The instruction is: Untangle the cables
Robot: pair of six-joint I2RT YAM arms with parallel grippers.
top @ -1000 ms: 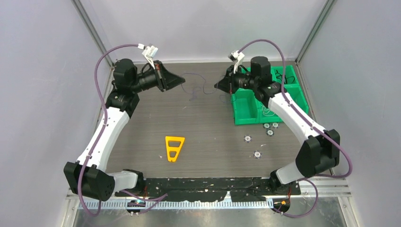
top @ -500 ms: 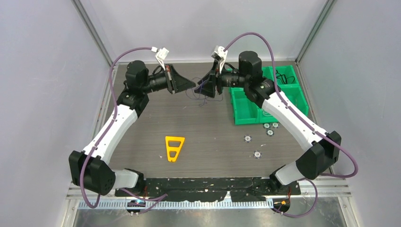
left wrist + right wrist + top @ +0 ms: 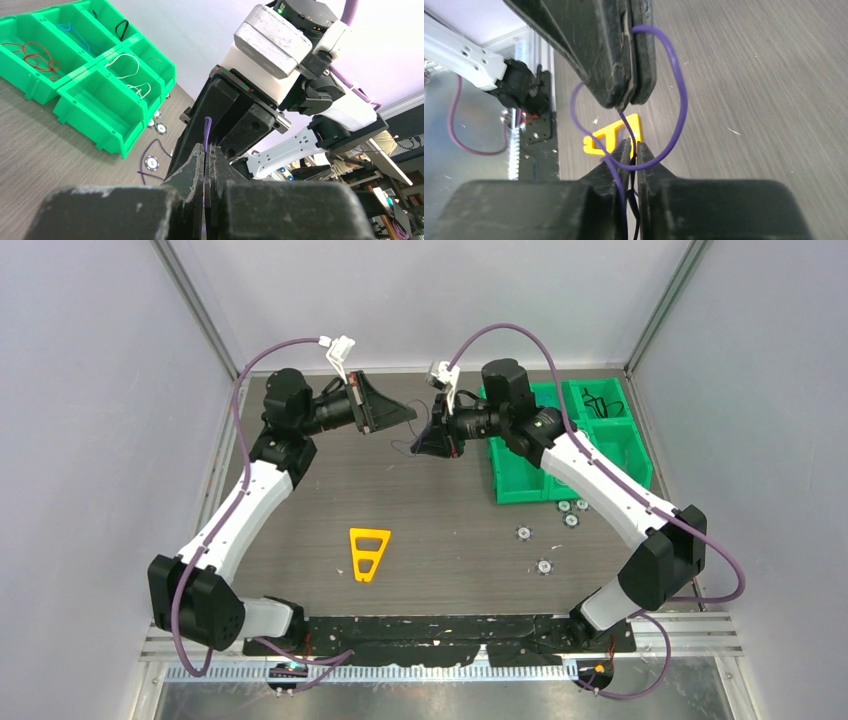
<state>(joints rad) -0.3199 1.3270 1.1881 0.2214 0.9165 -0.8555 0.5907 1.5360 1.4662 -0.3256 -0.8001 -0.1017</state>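
Note:
A thin purple cable (image 3: 678, 90) is tangled and held in the air between my two grippers at the table's far middle. My left gripper (image 3: 410, 414) is shut on the purple cable (image 3: 206, 131). My right gripper (image 3: 418, 443) faces it, tips almost touching, and is closing on the same cable, with part of it looped around its fingers (image 3: 616, 162). A loose purple length (image 3: 147, 162) hangs in the air below.
A green compartment bin (image 3: 610, 445) at the far right holds red, blue, white and black cables. Several small round discs (image 3: 545, 566) lie in front of it. A yellow triangular frame (image 3: 368, 552) lies near the table's front, left of the middle.
Both arms moved a little inward until the grippers almost met. The cable that hung in the air between them is now bunched at the gripper tips.

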